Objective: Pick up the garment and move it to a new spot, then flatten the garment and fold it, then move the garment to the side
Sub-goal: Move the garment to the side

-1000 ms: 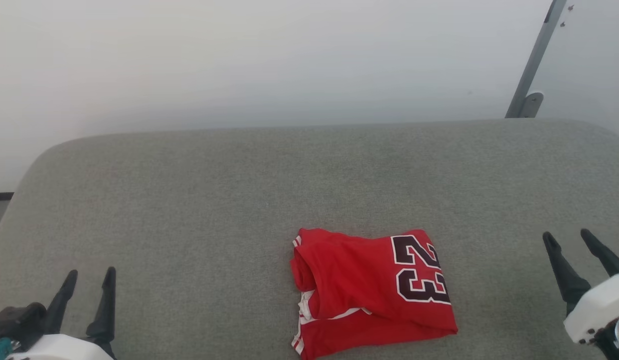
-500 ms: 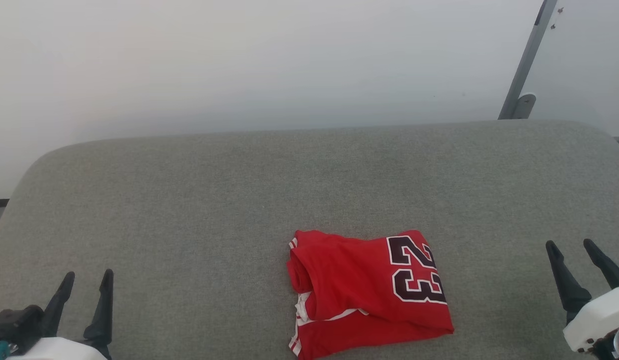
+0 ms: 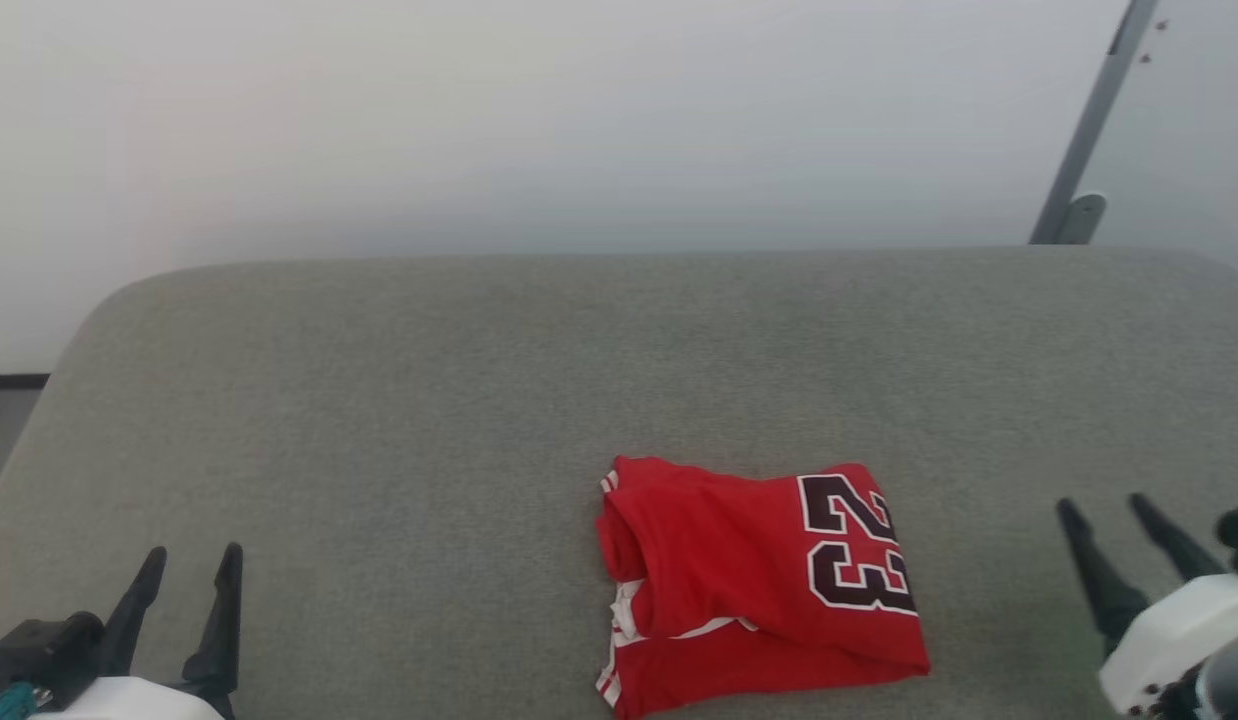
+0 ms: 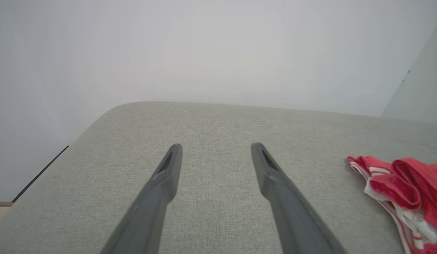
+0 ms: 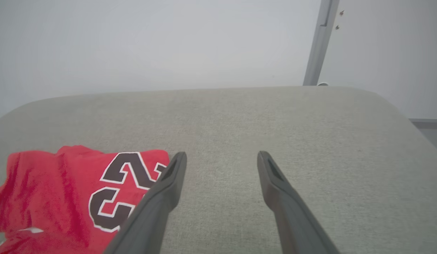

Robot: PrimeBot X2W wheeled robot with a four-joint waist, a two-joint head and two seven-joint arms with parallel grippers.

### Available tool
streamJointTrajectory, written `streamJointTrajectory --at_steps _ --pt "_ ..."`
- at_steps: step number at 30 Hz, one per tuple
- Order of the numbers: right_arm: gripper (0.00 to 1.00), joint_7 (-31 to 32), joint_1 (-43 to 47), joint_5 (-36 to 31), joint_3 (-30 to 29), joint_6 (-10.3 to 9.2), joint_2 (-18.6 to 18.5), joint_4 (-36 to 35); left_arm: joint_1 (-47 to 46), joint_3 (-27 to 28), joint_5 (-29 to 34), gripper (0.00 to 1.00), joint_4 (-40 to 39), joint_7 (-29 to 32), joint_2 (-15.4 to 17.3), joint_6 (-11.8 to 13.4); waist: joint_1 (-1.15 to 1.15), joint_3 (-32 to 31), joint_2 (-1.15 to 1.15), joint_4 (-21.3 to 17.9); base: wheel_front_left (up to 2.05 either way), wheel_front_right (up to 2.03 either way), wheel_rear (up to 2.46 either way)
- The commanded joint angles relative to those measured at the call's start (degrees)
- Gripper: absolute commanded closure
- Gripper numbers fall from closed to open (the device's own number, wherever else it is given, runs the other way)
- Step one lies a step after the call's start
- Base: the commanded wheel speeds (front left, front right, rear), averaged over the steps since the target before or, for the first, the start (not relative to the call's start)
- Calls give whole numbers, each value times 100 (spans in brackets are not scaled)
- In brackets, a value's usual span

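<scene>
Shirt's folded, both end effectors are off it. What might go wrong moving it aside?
1. The garment has a loose rolled edge with white fabric peeking out on its left; pinching only the top layer would likely undo the fold.
2. The open right end effector sits beside the "23" side; pushing from there may bunch the layers rather than slide them.

garment (image 3: pixel 759 590) on cushion (image 3: pixel 379 400), front-centre; L gripper (image 3: pixel 195 549) far left, R gripper (image 3: pixel 1101 501) far right

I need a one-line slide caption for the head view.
Folded red garment lies on grey cushion, between open left pincer and open right pincer.
</scene>
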Motion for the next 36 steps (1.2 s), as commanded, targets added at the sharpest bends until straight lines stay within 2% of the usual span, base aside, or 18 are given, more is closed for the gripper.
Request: streamJointTrajectory --at_steps 1,10,15,22,29,34,35,36 --pt "0 98 -44 52 88 3 37 -2 -51 -4 -12 0 -9 -24 -22 -15 0 31 0 81 0 0 0" --pt "0 1057 -294 310 686 3 1 155 -147 -182 -63 0 73 -23 -82 -17 0 207 0 542 0 0 0" --pt "0 1530 -427 285 757 3 6 253 -220 -253 -98 0 121 -23 -135 -18 0 386 0 736 0 0 0" --pt "0 2513 -644 135 762 3 -58 426 -393 -348 -140 0 157 -23 -213 -18 0 730 0 1030 0 0 0" --pt "0 3530 -819 137 689 3 150 609 -544 -425 -155 0 193 -24 -279 -18 0 1037 0 1206 0 0 0" --pt "0 4005 -914 110 670 3 368 677 -641 -483 -190 0 226 -24 -347 -18 0 1164 0 1277 0 0 0" --pt "21 4055 -921 102 670 4 388 666 -657 -492 -193 0 238 -24 -354 -18 0 1178 0 1282 0 0 0" --pt "100 4081 -928 91 653 4 403 647 -671 -496 -186 0 246 -24 -351 -18 0 1190 0 1282 0 0 0"
